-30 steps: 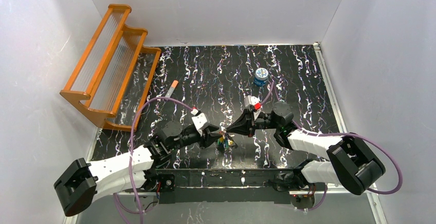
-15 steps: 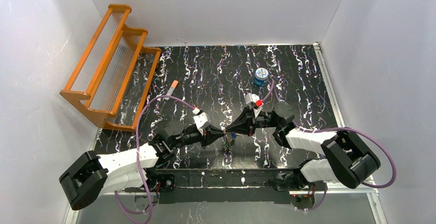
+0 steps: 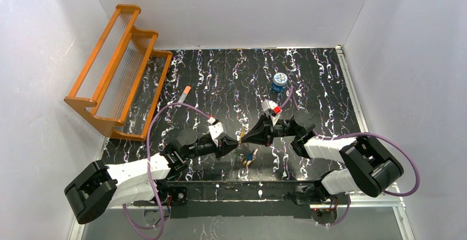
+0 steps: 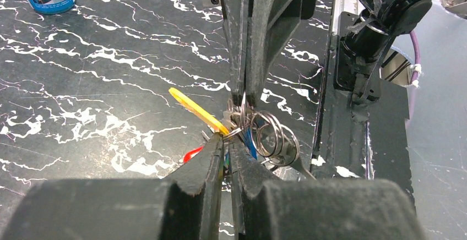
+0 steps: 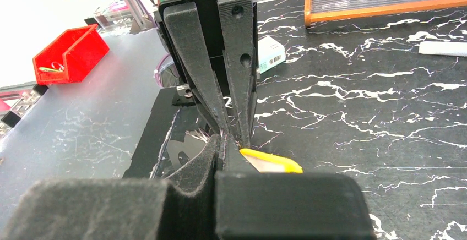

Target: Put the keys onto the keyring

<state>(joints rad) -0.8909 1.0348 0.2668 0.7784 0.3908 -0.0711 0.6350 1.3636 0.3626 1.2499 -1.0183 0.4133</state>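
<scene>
Centrally, Two Grippers Meet Over Marbled Black

White walls [image 3: 231, 9] box in a black, white-veined worktop [image 3: 220, 80]. An orange rack [image 3: 118, 64] sits upper left, a blue tin [image 3: 280, 81] right of centre. Mid-frame, the left gripper [image 4: 227, 136] pinches the keys [image 4: 198, 110]. The right gripper [image 4: 243, 94] is clamped on the wire keyring [image 4: 275, 138].
</scene>
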